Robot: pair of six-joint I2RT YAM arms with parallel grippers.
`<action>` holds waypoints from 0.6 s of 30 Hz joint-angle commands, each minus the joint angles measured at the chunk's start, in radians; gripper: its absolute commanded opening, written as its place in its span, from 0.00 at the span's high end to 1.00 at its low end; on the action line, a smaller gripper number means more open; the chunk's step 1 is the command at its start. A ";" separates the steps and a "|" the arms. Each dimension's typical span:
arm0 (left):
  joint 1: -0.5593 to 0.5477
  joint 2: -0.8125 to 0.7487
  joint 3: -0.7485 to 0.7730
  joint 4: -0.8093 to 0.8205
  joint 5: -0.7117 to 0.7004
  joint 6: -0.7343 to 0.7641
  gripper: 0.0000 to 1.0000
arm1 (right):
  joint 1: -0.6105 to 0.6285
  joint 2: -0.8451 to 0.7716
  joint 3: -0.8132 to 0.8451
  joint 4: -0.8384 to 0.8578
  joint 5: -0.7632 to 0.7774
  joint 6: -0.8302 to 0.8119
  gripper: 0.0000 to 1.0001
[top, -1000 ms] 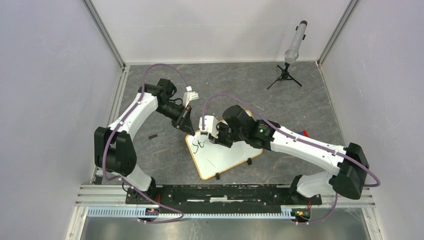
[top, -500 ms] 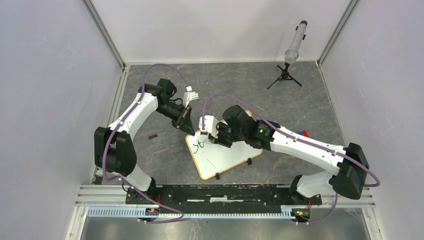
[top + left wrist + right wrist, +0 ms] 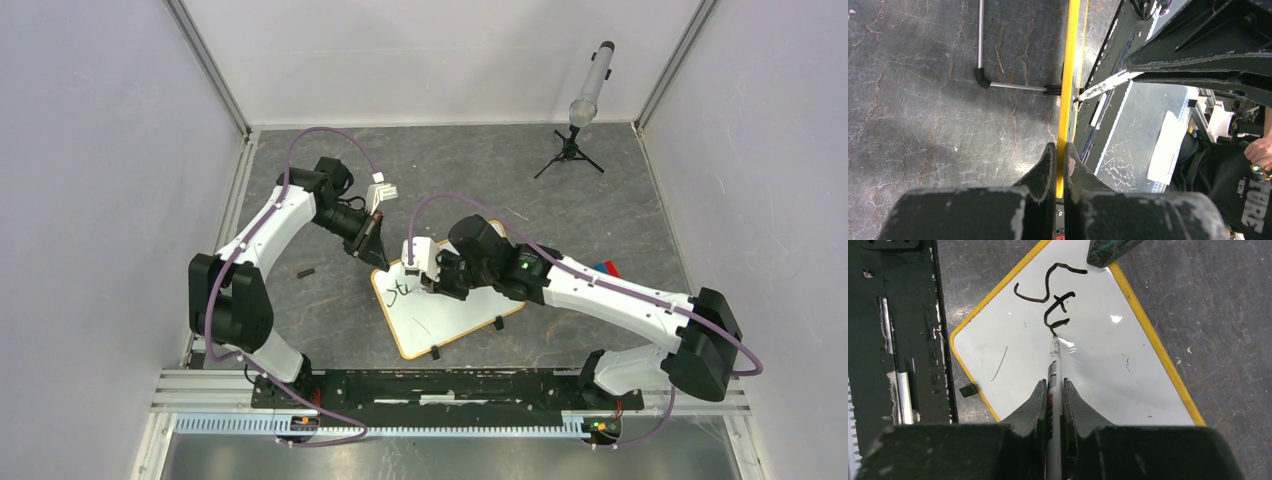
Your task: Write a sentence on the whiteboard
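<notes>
The whiteboard (image 3: 450,312), white with a yellow-orange frame and two black feet, stands tilted on the grey floor mat. Black letters "St" and a further stroke (image 3: 1054,302) are written near its far-left corner. My left gripper (image 3: 374,248) is shut on the board's frame edge (image 3: 1068,75), seen edge-on in the left wrist view. My right gripper (image 3: 1054,390) is shut on a white marker (image 3: 1054,365), whose tip touches the board at the end of the last stroke. The right gripper also shows in the top view (image 3: 432,283) over the board's left part.
A small black marker cap (image 3: 305,271) lies on the mat left of the board. A telescope on a small tripod (image 3: 580,120) stands at the back right. A red and blue object (image 3: 606,266) peeks out behind the right arm. The black base rail (image 3: 450,385) runs along the near edge.
My right gripper has moved slightly toward the near side with the marker, and a new stroke has appeared after the "St". The left arm and board have not moved.
</notes>
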 commanded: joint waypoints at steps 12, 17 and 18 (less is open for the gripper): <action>-0.006 0.004 0.029 -0.015 -0.018 -0.008 0.98 | -0.034 -0.003 0.060 0.011 0.033 -0.005 1.00; -0.006 0.002 0.027 -0.015 -0.019 -0.009 0.98 | -0.035 0.009 0.071 0.023 0.025 0.002 1.00; -0.006 0.002 0.027 -0.015 -0.020 -0.008 0.98 | -0.034 0.011 0.072 0.023 0.022 0.005 1.00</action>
